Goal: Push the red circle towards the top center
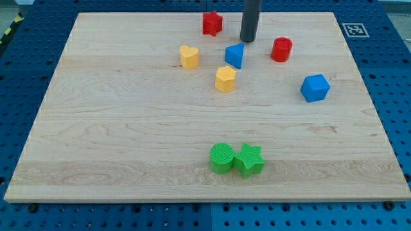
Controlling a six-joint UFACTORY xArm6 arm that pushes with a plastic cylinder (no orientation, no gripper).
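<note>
Currently my tip (248, 40) (plain rod end effector, nothing held) between red star (212, 23) and red circle (281, 49), blue block (235, 56) just below.

Board (128, 122): pale wood, fine horizontal grain. Frame under it (398, 96): blue, dotted with dark holes. My tip (248, 40): dark grey, plain. Red circle (281, 49) at 3 o'clock of it, red star (212, 23) at 10. Blue triangle (235, 56), blue cube (314, 88). Yellow heart (189, 56), yellow hexagon (225, 79). Green circle (222, 158) and green star (249, 160), both ribbed. Marker (353, 29) at 2 o'clock corner: black-and-white squares.
</note>
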